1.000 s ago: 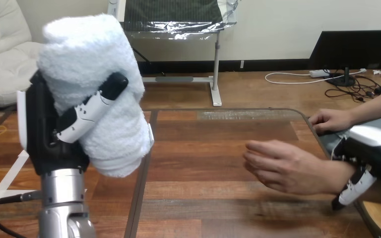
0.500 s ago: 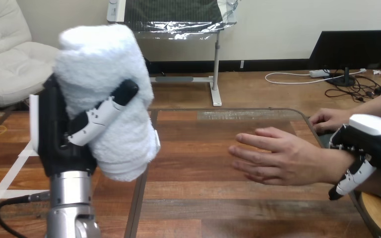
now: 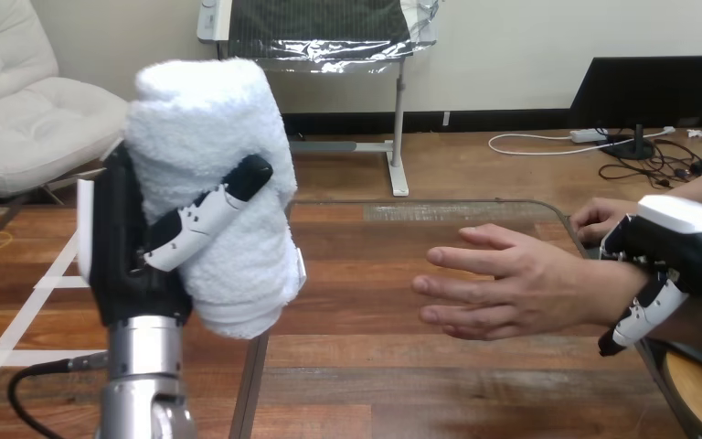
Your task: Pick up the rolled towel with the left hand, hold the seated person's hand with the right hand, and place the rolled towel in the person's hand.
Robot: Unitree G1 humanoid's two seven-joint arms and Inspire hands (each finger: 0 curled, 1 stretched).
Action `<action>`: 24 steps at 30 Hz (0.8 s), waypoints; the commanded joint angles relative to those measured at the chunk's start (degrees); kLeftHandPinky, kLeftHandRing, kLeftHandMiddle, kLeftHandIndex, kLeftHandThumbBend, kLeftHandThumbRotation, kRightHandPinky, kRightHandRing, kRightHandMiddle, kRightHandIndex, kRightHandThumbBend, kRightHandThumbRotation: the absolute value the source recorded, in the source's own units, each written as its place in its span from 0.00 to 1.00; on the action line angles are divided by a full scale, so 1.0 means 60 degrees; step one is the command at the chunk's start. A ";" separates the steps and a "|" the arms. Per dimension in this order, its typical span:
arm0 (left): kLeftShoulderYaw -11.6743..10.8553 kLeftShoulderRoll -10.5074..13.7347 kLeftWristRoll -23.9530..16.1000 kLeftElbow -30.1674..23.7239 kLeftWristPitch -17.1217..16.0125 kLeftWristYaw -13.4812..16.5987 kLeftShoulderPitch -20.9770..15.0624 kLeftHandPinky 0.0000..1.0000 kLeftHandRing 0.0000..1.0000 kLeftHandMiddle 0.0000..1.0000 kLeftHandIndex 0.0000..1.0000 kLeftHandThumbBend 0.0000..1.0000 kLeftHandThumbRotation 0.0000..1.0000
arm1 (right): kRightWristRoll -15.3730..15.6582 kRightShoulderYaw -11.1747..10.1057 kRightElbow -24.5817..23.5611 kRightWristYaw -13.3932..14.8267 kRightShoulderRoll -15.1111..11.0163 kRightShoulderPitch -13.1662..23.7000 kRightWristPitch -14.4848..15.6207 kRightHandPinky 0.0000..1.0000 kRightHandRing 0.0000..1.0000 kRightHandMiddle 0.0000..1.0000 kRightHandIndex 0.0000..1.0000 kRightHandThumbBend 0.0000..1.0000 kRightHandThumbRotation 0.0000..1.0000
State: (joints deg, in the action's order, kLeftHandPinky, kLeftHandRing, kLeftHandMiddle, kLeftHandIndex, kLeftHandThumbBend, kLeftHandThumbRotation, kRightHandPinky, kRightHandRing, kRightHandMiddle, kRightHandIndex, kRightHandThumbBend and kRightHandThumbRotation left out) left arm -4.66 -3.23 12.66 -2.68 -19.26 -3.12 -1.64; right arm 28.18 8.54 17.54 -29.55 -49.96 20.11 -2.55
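My left hand (image 3: pixel 137 247) is raised at the left of the head view, fingers curled round a white rolled towel (image 3: pixel 215 183) that stands nearly upright, well above the table. At the right edge my right hand (image 3: pixel 672 251) is shut on the person's wrist, its fingers wrapped under it. The person's hand (image 3: pixel 503 283) reaches left over the table, fingers spread, palm facing down and slightly away from me. A clear gap separates the towel from that hand. The person's other hand (image 3: pixel 608 219) rests at the table's far right edge.
The wooden table (image 3: pixel 375 265) stretches between the two hands, with its far edge and rounded right corner in view. A round wooden seat (image 3: pixel 699 402) shows at the bottom right.
My left hand has carried the towel to the right, toward the person. My right hand has lifted the person's wrist, and the person's hand has risen and opened its fingers.
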 commanded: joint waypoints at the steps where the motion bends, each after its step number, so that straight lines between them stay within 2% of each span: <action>1: 0.0142 -0.0193 -0.0120 0.0488 -0.0238 -0.0032 -0.1110 0.18 0.24 0.32 0.36 0.49 0.00 | 0.0049 -0.0212 -0.0045 0.0111 -0.0140 0.0574 0.0156 0.19 0.25 0.34 0.38 0.89 0.01; 10: 0.0170 -0.0242 -0.0147 0.1513 -0.0486 -0.0105 -0.1708 0.18 0.24 0.31 0.36 0.48 0.00 | 0.0083 -0.0107 -0.0072 0.0061 -0.0040 0.0770 0.0196 0.19 0.26 0.35 0.39 0.90 0.01; 18: 0.0244 -0.0348 -0.0172 0.2843 -0.0891 -0.0182 -0.2433 0.19 0.25 0.32 0.36 0.44 0.00 | 0.0142 0.0045 -0.0210 -0.0148 0.0190 0.1034 0.0573 0.20 0.27 0.36 0.39 0.90 0.02; 24: 0.0313 -0.0487 -0.0319 0.3794 -0.1111 -0.0022 -0.2918 0.21 0.26 0.34 0.38 0.44 0.00 | 0.0236 0.0174 -0.0335 -0.0207 0.0302 0.1184 0.0677 0.21 0.28 0.37 0.40 0.89 0.03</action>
State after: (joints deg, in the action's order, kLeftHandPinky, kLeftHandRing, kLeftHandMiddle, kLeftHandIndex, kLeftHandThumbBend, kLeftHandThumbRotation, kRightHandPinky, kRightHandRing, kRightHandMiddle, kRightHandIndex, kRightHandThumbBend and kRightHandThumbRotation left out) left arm -3.93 -2.86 12.43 15.43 -22.36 -3.35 -10.13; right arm 28.51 9.01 16.02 -30.98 -49.65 21.82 -0.49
